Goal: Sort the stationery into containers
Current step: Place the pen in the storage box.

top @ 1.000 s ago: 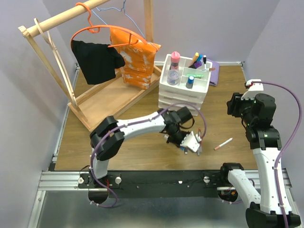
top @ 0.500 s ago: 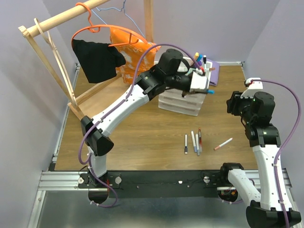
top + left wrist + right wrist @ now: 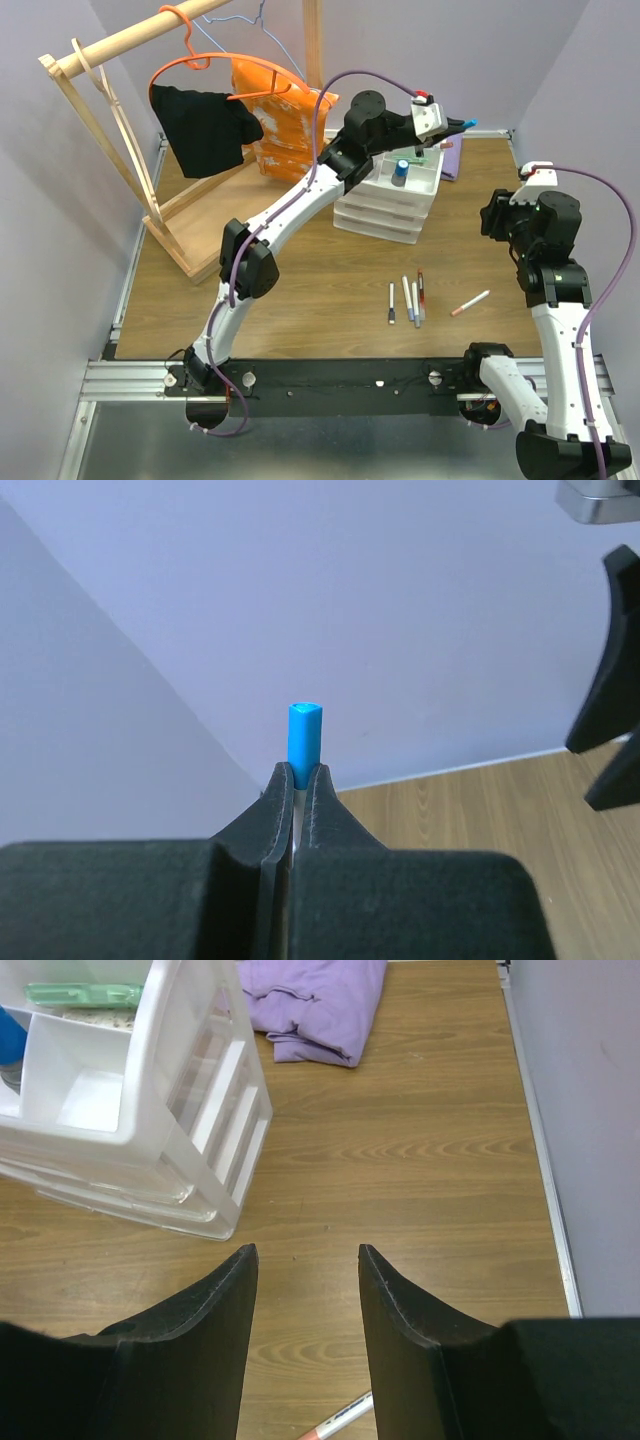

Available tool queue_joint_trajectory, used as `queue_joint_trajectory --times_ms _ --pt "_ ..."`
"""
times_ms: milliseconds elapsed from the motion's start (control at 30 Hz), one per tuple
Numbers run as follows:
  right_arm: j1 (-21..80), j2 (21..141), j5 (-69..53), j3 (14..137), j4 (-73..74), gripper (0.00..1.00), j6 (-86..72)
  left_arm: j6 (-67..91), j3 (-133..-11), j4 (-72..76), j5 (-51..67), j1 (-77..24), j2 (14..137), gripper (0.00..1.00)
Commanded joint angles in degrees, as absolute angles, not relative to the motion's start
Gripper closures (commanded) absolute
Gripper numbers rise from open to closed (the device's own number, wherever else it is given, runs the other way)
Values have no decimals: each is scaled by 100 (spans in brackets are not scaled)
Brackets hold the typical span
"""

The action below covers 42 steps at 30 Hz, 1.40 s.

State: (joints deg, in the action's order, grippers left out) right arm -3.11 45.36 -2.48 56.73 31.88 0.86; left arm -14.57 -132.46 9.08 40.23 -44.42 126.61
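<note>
The blue-capped pen (image 3: pixel 305 742) is held in the air, just past the far right corner of the white organiser (image 3: pixel 385 205). It is pinched in the left gripper (image 3: pixel 448 124), whose jaws are closed narrowly on its barrel so that only the blue cap sticks out beyond the fingertips (image 3: pixel 272 792).

In the organiser's top tray, one blue-capped bottle (image 3: pixel 400 170) stands in a compartment. One pale green item (image 3: pixel 82 995) lies in a compartment further back.

Five pens lie on the table (image 3: pixel 300 290). Four form a loose row (image 3: pixel 407 298) in front of the organiser, and one orange-tipped pen (image 3: pixel 469 303) lies apart to their right.

The right gripper (image 3: pixel 304 1256) hangs above bare wood beside the organiser. Its jaws are about half apart, with nothing between them and touching nothing.

One purple cloth (image 3: pixel 315 1005) lies bunched behind the organiser. At the far left, one wooden rack (image 3: pixel 110 110) carries an orange bag (image 3: pixel 285 125) and a black cloth (image 3: pixel 205 125).
</note>
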Motion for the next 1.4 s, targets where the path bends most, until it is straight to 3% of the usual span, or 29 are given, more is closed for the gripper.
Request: queue_joint_trajectory --times_ms 0,667,1367 --pt "-404 4509 -114 5695 3059 48 18 -1072 -13649 1714 3639 -4447 12937 100" --pt "-475 4685 -132 5634 2997 48 18 -1749 -13790 1644 3252 -4307 13816 100" --pt "-527 4667 -158 5537 2927 48 26 -1907 -13395 1494 3164 -4228 13702 99"
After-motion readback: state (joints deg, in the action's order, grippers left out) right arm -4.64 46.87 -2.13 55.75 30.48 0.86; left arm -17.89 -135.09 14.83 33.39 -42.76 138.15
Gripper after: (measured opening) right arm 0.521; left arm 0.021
